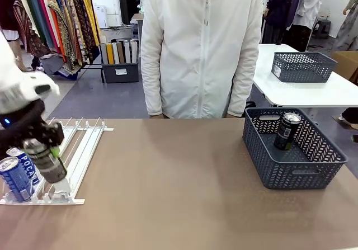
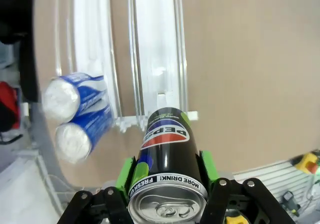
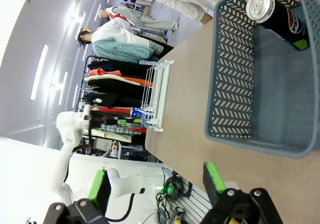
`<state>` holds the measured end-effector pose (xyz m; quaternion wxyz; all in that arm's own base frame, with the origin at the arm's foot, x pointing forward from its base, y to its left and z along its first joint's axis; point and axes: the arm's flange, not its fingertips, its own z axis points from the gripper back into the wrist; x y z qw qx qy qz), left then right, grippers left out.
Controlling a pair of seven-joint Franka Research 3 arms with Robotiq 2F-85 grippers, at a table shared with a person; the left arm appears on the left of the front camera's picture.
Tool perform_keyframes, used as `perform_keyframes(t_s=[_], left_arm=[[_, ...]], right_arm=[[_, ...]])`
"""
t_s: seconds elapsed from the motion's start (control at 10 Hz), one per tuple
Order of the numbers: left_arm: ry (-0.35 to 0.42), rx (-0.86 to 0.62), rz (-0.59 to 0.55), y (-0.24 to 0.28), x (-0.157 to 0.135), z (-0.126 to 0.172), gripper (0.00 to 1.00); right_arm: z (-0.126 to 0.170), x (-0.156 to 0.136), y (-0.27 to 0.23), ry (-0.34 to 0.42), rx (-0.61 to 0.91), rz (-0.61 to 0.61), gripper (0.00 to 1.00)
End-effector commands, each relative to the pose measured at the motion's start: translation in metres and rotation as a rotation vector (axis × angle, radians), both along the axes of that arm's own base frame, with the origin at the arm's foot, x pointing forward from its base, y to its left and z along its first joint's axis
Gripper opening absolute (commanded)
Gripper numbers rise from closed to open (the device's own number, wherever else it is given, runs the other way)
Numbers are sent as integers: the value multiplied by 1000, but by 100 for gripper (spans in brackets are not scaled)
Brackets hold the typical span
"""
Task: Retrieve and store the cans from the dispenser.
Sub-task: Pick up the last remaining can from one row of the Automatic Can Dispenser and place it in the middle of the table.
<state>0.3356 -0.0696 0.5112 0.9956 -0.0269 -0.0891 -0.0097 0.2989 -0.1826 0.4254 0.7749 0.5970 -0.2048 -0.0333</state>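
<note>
Can in hand: black Pepsi can, at the near end of the rack's lane, tilted. I cannot tell whether its base is clear of the rails.
Left gripper: jaws closed on the black can, one green pad on each side of its body.
Rack: flat white wire rack with two long lanes. The lane behind the held can looks bare.
Blue cans: two, touching each other at the near end of the rack's other lane, just beside the held can.
Basket: dark grey mesh, well apart from the rack at the opposite side of the table. One more black can leans inside it.
Right gripper: jaws wide apart with nothing between them, well apart from the rack and near the basket.
Person: white jacket, standing beyond the rack's far end, across the table.
Step, as judged: lift the black can out of the rack and carry it to the basket.
Doing it well: raise it straight up until the base clears the end rail, and only then swing away from the rack. Keep off the blue cans, since a nudge could tip them. Hold the grip firm because the can wall is smooth. Lower it onto the bare basket floor beside the leaning can, and let go low.
</note>
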Motion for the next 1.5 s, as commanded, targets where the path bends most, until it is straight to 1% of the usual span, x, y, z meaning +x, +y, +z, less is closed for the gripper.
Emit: perform_keyframes(t_s=[0.0,0.1,0.2,0.3,0.4,0.5,0.7,0.8,0.9,1.0,1.1,1.2,1.3,1.4], left_arm=[[-63,-37,0,2,-14,68,0],[-83,-65,-13,4,-18,87,0],[-119,-92,10,10,-23,101,0],[-120,-122,19,15,-25,103,0],[-85,-134,50,24,-22,96,0],[-118,-75,14,8,-31,110,0],[-118,-75,14,8,-31,110,0],[-101,-89,30,13,-27,104,0],[-121,-112,-16,-18,-14,102,0],[-139,-112,-46,-63,-1,101,0],[-138,-129,-121,-114,17,93,0],[-95,-131,-260,-171,37,75,0],[-42,-104,-344,-214,50,53,0],[-47,-51,-387,-253,60,28,0]], right_arm=[[2,-1,-3,-11,-3,14,100],[2,-1,-3,-11,-3,14,100],[2,-1,-3,-11,-3,14,100],[2,-1,-3,-11,-3,14,100],[2,-1,-3,-11,-3,14,100],[2,-1,-3,-11,-3,14,100],[2,-1,-3,-11,-3,14,100],[2,-1,-3,-11,-3,14,100],[2,-1,-3,-11,-3,14,100],[2,-1,-3,-11,-3,14,100],[2,-1,-3,-11,-3,14,100],[2,-1,-3,-11,-3,14,100],[2,-1,-3,-11,-3,14,100],[2,-1,-3,-11,-3,14,100]])
